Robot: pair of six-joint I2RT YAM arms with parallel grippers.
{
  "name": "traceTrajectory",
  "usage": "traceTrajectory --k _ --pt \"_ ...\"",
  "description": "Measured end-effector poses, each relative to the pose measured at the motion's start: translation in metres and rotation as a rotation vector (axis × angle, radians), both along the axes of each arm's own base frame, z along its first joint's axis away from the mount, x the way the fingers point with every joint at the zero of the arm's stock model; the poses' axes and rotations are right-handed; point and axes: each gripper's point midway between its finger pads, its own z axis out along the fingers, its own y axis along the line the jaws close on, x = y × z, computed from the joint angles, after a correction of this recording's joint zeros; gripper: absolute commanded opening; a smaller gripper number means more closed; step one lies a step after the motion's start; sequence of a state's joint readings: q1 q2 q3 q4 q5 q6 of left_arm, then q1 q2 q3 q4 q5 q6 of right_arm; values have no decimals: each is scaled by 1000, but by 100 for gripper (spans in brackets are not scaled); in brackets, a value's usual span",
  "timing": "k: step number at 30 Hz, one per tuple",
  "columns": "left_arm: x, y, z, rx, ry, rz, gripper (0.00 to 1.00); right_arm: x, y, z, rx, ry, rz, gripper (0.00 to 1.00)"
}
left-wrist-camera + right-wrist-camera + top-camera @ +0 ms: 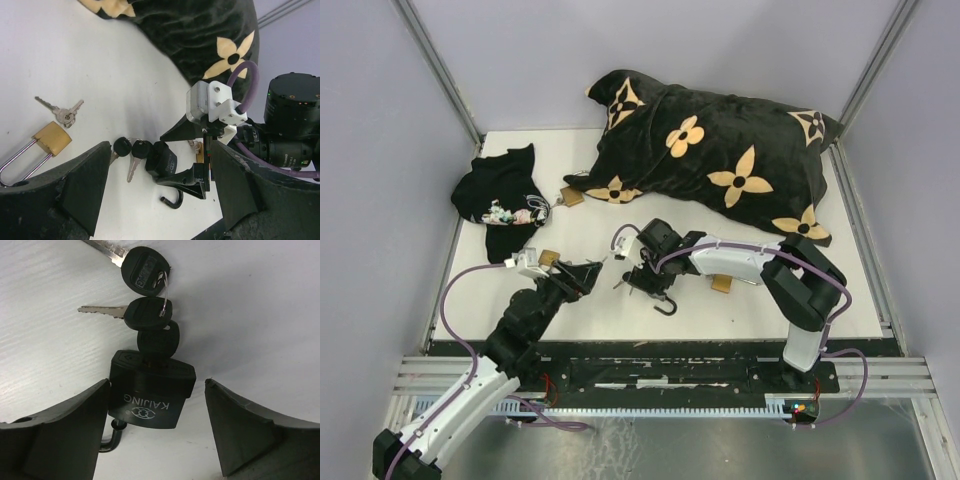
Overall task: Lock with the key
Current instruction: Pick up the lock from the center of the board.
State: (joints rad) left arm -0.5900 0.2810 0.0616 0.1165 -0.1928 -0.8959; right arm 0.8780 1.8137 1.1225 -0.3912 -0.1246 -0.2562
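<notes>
Top view: black padlock [658, 290] lies mid-table under the right gripper [642, 268], though I can't cleanly separate lock from fingers here. Left gripper [588, 272] is just beside it. Left wrist: jaws wide and empty, with the padlock ahead, lying crosswise, key bunch [131, 148] at its left end. Right wrist: right fingers [70, 430] spread wide, straddling the body and gripping nothing. The long axis runs along the gap, inserted key [157, 342] at the far end, shackle [107, 442] near and apparently open. Right arm is nearer.
</notes>
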Motion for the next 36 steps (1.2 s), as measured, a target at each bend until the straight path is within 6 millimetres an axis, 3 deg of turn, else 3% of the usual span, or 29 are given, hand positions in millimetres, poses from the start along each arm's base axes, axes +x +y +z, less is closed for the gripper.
traceTrajectory --k 5,10,17,19,23,27,30,32,36 --pt "-2 1 -7 14 23 1 86 1 1 -3 -43 -45 -5 78" --pt "-2 2 -10 22 35 0 85 2 -1 -3 -54 -52 -9 65" --pt "-4 0 -11 22 37 -12 85 2 -2 -3 -56 -36 -10 74" --pt "-4 -1 -9 19 33 -15 84 3 -4 -4 -56 -27 -14 65" --pt "-4 -2 -6 7 16 -23 84 4 -10 -5 -48 8 -29 35" --pt "-6 -7 -5 -9 -5 -50 82 7 -15 -4 -5 72 -51 17" --pt "-8 -13 -6 -13 -23 -86 80 8 -20 -2 41 141 -67 10" --pt "-9 -19 4 -18 -67 -121 80 9 -26 4 94 204 -88 9" --pt "-11 -33 16 15 -148 -210 79 17 -36 26 228 292 -125 7"
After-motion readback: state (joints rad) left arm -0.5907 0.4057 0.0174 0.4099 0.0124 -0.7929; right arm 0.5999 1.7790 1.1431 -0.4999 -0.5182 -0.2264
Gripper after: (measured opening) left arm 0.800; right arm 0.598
